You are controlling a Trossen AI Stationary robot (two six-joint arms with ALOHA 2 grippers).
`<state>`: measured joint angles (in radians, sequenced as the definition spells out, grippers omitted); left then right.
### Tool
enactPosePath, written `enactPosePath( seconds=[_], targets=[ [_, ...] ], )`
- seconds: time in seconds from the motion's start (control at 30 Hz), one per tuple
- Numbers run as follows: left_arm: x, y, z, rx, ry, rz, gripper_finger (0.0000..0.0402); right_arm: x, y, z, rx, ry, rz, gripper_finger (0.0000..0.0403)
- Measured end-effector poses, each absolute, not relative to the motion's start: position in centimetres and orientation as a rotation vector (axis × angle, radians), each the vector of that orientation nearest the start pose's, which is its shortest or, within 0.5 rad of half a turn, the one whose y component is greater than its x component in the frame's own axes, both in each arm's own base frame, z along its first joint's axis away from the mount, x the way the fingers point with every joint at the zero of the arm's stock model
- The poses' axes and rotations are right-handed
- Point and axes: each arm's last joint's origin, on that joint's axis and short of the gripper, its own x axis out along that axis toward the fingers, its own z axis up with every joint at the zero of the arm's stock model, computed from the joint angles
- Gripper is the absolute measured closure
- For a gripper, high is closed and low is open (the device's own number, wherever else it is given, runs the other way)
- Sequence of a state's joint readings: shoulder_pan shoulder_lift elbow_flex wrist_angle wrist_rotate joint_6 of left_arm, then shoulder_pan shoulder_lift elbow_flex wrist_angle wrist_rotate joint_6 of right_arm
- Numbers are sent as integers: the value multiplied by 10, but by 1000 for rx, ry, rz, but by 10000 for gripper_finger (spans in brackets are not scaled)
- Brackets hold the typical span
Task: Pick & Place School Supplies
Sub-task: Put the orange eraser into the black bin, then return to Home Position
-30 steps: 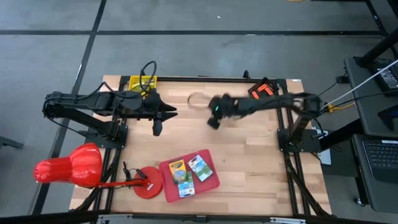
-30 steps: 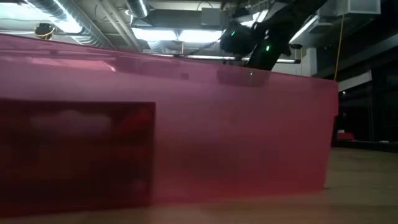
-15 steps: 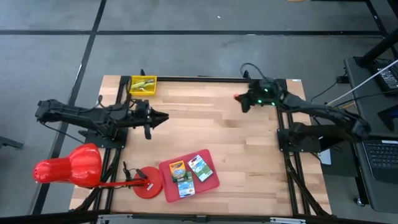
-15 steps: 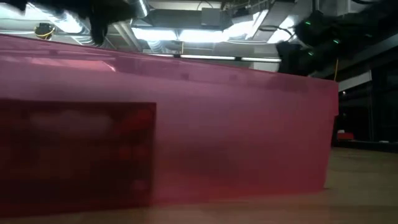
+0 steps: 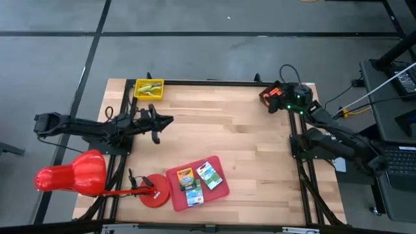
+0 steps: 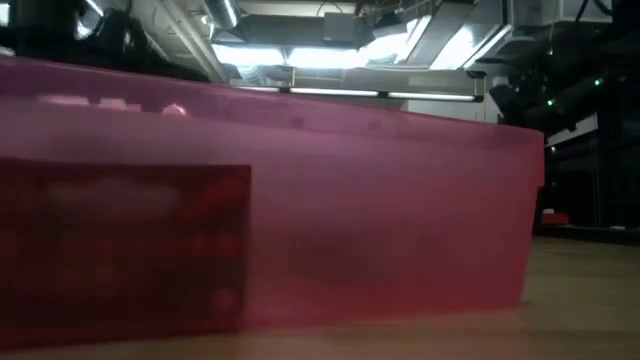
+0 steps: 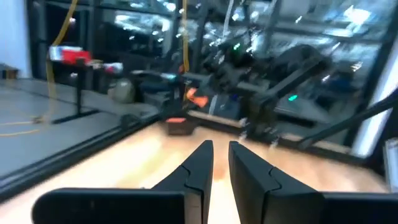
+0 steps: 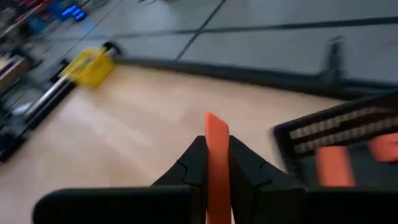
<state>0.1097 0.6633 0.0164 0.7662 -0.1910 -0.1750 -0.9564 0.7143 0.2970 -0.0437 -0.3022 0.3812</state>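
Right pincer sits at the far right corner of the wooden counter, over the black bin there; its wrist view shows the fingers pressed onto a short orange stick standing up between them, and the black bin just ahead holds more orange sticks. Left pincer is over the left side of the counter, pointing toward the middle, not touching anything; in its wrist view the fingers are close together with a thin gap and nothing between them. Flat red tray sits at the near edge of the counter, holding a yellow-green crayon box with a green-white pack beside it and another small box just nearer the edge. Yellow bin at the far left corner has small loose items in it; too small to tell which. It also shows in the right wrist view, well apart from that pincer. Red round base lies just left of the tray, and a big red cone-shaped object hangs off the counter's left edge. Low view is almost fully blocked by the red tray wall; arms show only as dark shapes above it.
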Motion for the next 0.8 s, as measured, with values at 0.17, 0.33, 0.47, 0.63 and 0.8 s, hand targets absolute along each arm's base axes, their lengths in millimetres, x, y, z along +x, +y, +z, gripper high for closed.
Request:
enactPosePath(
  seconds=[0.17,0.33,0.47,0.63,0.8],
  targets=[
    [135,32,173,-41,-93,306,356,84,-129,188,665,233,-909,369],
    [133,40,174,21,-94,252,359,82,-132,180,698,282,-981,369],
    [132,42,175,53,-103,193,359,85,-134,178,703,293,-1003,345],
    [131,43,174,93,-92,169,359,87,-136,174,737,291,-1046,240],
    [130,46,173,117,-76,183,359,96,-141,176,759,317,-1091,212]
  ],
)
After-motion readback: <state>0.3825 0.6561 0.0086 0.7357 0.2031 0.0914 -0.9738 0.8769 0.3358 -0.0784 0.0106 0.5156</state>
